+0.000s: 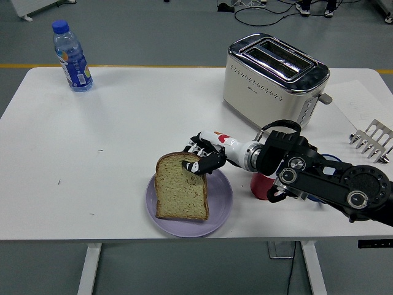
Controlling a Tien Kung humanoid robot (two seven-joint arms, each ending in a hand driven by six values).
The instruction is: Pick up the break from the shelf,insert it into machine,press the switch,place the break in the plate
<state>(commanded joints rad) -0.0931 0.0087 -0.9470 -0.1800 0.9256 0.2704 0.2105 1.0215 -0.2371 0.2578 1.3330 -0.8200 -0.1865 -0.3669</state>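
Observation:
A slice of brown bread (180, 189) stands tilted on the lilac plate (220, 206), its lower edge resting on the plate. My right hand (198, 157) grips the slice's top right corner, the arm reaching in from the right across the cups. The white toaster (274, 77) stands at the back right with both slots empty. A small metal rack (371, 139) sits at the far right edge. My left arm is out of sight.
A water bottle with a blue cap (72, 56) stands at the back left corner. The red cup (260, 185) and the blue cup (330, 161) are mostly hidden behind my right forearm. A sheet of paper (362, 101) lies at the right.

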